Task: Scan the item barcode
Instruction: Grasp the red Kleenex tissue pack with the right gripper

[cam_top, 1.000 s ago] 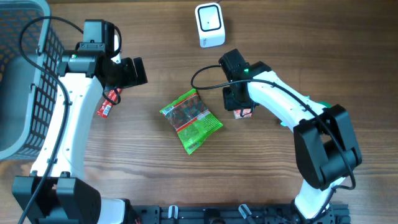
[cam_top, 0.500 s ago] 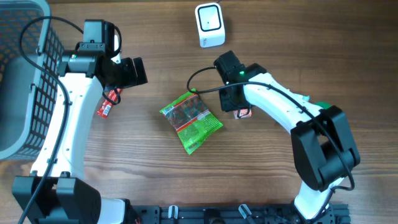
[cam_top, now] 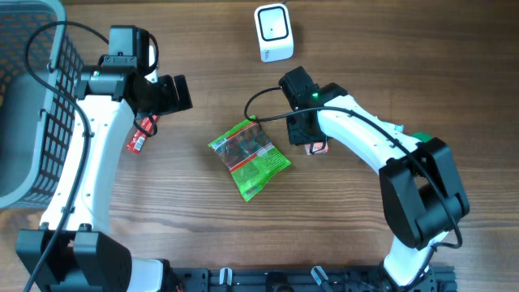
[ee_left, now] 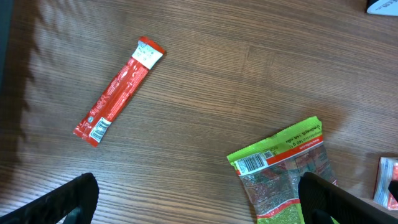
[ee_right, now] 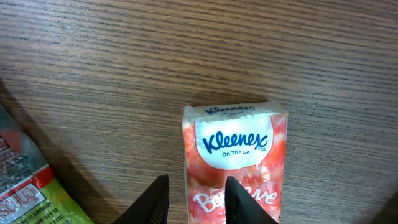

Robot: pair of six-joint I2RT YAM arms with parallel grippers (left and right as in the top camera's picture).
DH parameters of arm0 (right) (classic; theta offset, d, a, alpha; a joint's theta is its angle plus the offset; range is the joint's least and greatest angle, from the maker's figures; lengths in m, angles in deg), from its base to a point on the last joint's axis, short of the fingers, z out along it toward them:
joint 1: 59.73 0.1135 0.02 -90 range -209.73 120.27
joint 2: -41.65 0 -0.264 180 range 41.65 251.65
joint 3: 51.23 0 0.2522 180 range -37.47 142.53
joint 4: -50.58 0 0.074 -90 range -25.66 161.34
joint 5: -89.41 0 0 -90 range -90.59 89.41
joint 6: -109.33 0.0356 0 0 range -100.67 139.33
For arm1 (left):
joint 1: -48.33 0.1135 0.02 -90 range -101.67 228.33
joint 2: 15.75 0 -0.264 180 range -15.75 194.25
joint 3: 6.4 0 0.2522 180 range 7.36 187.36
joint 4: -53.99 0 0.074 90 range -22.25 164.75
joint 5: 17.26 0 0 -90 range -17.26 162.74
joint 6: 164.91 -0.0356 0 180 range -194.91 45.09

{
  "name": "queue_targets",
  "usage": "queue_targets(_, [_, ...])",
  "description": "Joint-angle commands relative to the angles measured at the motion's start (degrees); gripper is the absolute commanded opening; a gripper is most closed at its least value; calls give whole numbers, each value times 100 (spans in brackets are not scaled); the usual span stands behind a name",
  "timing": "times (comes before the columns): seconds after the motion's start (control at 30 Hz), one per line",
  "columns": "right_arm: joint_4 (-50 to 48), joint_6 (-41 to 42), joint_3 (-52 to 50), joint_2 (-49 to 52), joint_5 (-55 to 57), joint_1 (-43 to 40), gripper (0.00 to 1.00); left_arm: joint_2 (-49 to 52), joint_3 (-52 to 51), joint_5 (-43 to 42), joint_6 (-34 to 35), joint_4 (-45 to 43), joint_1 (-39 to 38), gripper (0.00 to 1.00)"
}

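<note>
2 right fingers [ee_right: 155,202] stand narrow over the Kleenex pack [ee_right: 235,143], grip unclear; left fingers [ee_left: 62,208] spread wide.

From where I stand, a broad run of bare surface [cam_top: 186,227] lies between the red stick [ee_left: 118,90] and the green packet [cam_top: 249,156], and the left hand [cam_top: 166,93] hangs above it with its fingers spread wide. The basket [cam_top: 24,105] walls off the left edge. At the back the scanner [cam_top: 273,32] stands apart from the packet, with open wood between them. On the right side, the right hand [ee_right: 198,202] sits over one end of the tissue pack [ee_right: 236,143], and the green packet lies near that pack, leaving only a narrow lane of wood.
</note>
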Motion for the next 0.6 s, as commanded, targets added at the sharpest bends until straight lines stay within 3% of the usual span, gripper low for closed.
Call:
queue_targets(0.0, [-15, 31, -127, 76, 142, 13, 30, 4, 0, -46, 13, -13, -4, 100])
queue_targets(0.3, [-761, 26, -793, 79, 254, 13, 31, 4, 0, -46, 13, -13, -4, 100])
queue_targets(0.57, [-776, 28, -861, 79, 162, 7, 31, 4, 0, -46, 13, -13, -4, 100])
